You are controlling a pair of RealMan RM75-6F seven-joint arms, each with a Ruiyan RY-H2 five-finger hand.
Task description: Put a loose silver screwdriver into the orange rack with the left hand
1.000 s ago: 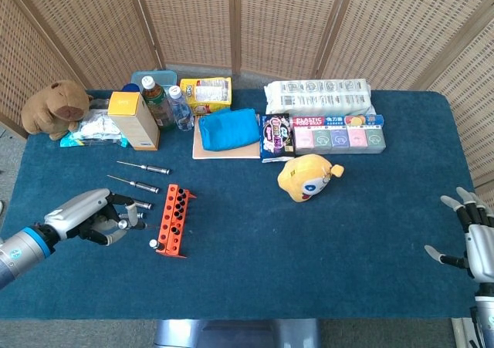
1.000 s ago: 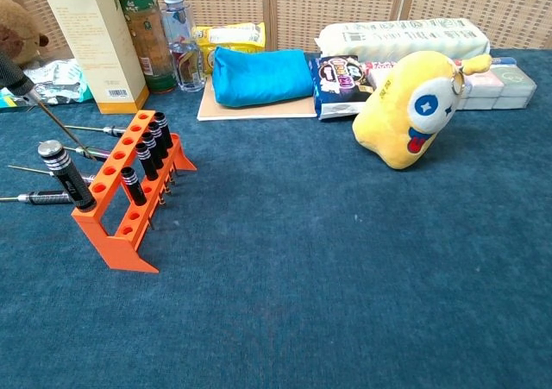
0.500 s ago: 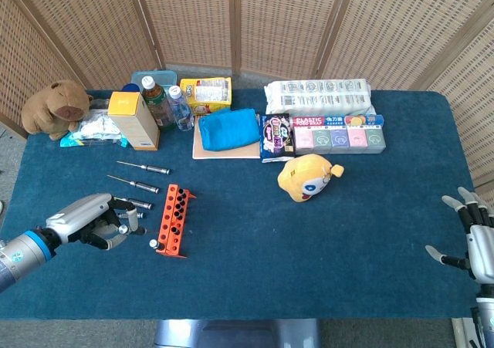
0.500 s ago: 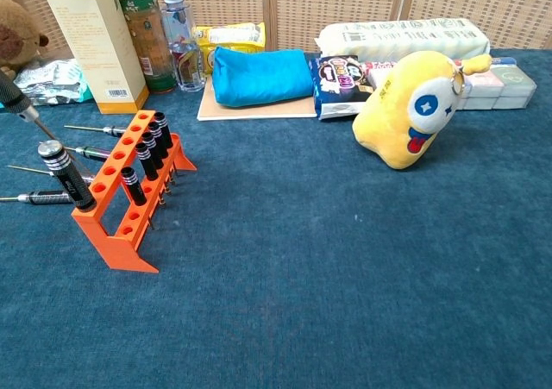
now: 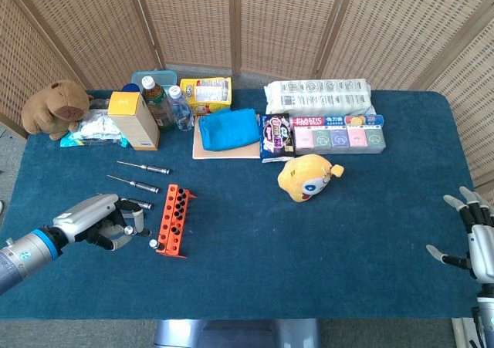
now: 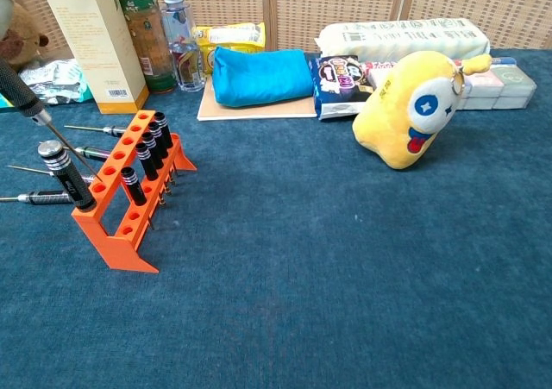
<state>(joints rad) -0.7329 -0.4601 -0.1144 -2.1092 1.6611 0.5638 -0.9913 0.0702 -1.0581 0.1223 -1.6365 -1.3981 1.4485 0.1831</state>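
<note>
Wicker screens (image 5: 255, 24), blue table (image 5: 309, 240), left hand (image 5: 100, 223) gripping screwdriver (image 6: 43, 122), right hand (image 5: 475, 244) splayed

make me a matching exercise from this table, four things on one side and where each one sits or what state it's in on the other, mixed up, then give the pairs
Things
1. orange rack
2. yellow plush toy
3. left hand
4. right hand

Places or states
A. fingers spread, holding nothing, at the table's right edge
B. grips a screwdriver just left of the rack
C. stands on the blue cloth with several screwdrivers already slotted in
D. lies in front of the row of pastel boxes

Pairs: 1-C, 2-D, 3-B, 4-A
</note>
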